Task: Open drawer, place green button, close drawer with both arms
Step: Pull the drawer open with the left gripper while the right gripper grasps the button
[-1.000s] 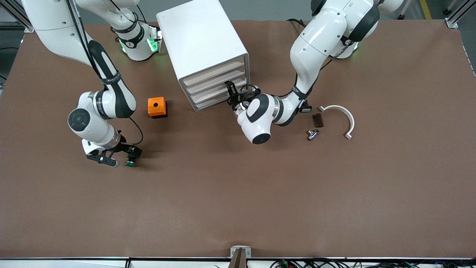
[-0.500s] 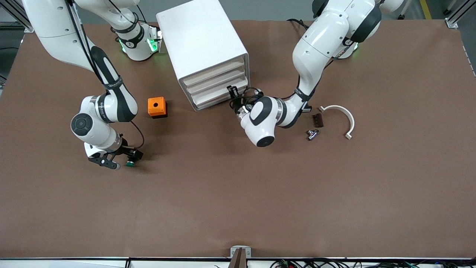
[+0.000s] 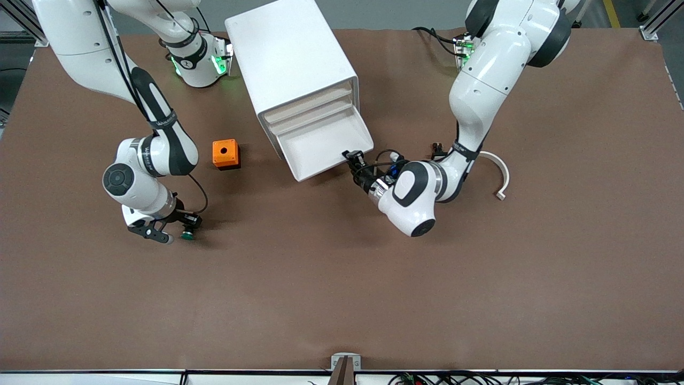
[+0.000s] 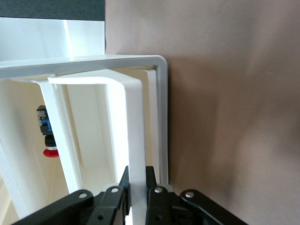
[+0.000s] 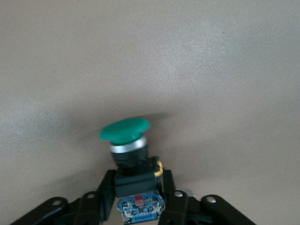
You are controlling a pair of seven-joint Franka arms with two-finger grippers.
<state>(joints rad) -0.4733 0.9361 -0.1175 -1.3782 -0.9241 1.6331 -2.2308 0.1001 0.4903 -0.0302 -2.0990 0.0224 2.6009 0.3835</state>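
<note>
The left gripper (image 3: pixel 354 159) clenches the front edge of the drawer (image 3: pixel 327 141), which stands pulled out. The right gripper (image 3: pixel 184 229) closes on the button (image 3: pixel 187 234) on open table (image 3: pixel 342 289), nearer the camera than the orange cube (image 3: pixel 225 154).

My left jaws (image 3: pixel 353 157), clamped on the front lip of the lowest drawer (image 3: pixel 326 145), have dragged it out of the cabinet (image 3: pixel 291 59), so its tray now lies bare. My right jaws (image 3: pixel 184 229) are pinching shut on the green button (image 3: pixel 187 235).
</note>
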